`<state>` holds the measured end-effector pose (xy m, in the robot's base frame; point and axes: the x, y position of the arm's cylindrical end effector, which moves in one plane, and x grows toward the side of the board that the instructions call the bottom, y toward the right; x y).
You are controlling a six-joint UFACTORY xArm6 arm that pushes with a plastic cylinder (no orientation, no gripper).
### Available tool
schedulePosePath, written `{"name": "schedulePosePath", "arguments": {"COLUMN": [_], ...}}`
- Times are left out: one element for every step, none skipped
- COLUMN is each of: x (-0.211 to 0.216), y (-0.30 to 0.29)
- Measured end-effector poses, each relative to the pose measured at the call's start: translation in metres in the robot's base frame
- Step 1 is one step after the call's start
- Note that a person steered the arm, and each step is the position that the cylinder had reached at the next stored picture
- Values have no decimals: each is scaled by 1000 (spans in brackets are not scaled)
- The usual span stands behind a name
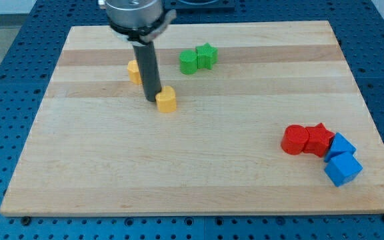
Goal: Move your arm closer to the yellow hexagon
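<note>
My tip (151, 101): I see the dark rod come down from the view's top and end just to the view's left of a yellow block, touching it or nearly so; I cannot tell which.
Hand: none shows on my arm, only the rod, so there is no clenching or releasing for me to report.
Yellow block by the tip (167, 99): it sits on the bench's upper left part; its top looks heart-like or pentagonal, and I cannot tell the shape for certain.
Second yellow block (134, 71): up and to the view's left of the first yellow block, partly hidden behind my rod; from the faceted part I can see, this looks to be the hexagon, though I cannot be sure.
Green blocks: a rounded green block (189, 61) and a green star (207, 55) touch each other, up and to the view's right of the yellow block by the tip.
Red blocks: a red cylinder (295, 140) and a red star (319, 139) touch, well apart from that yellow block, towards the view's lower right.
Blue blocks: a blue block (341, 144) and a blue cube (343, 168) sit just right of the red star.
Bench (179, 173): pale wooden board on a blue perforated surface (5, 100).
</note>
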<state>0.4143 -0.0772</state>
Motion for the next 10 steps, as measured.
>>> {"name": "schedulePosePath", "arguments": {"x": [14, 31, 39, 40, 58, 81, 99, 115, 126, 134], "y": [32, 61, 82, 104, 121, 128, 129, 131, 133, 129]}}
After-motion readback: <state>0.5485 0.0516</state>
